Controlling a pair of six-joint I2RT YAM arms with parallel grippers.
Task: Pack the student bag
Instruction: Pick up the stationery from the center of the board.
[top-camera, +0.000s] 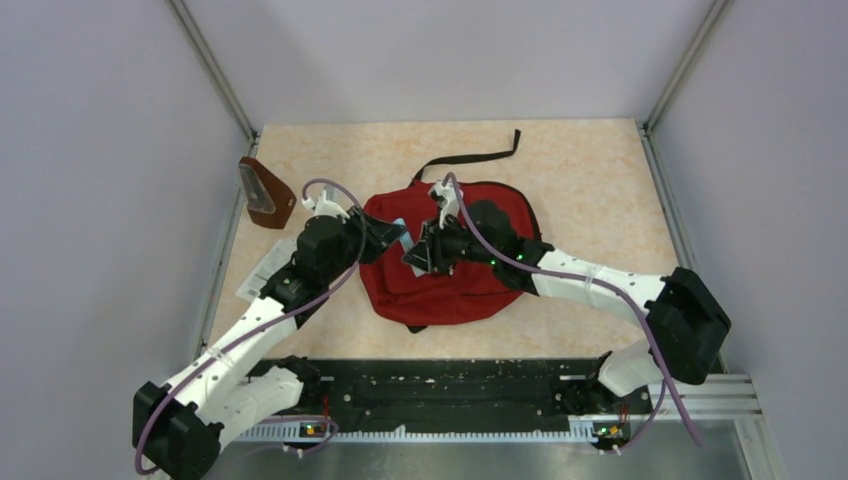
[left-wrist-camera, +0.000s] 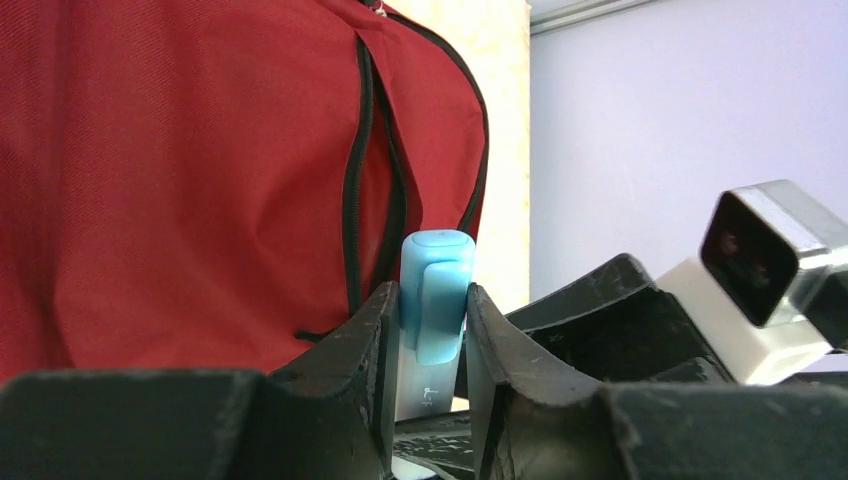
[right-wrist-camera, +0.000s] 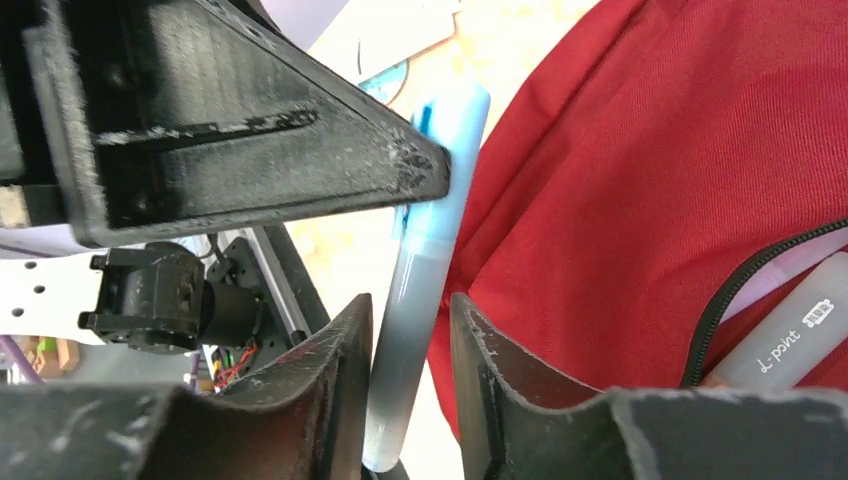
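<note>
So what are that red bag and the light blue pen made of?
The student bag looks like matte woven fabric: a fine weave and soft folds show, and black zippers run along its seams. The pen looks like smooth, slightly glossy plastic, frosted and translucent lower down. Which plastic it is can't be told.

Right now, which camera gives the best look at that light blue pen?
The right wrist view: nearly the whole pen shows, cap to pale barrel, inside the right gripper. The left wrist view shows only its capped end, pinched in the left gripper. The top external view catches just a sliver.
</note>
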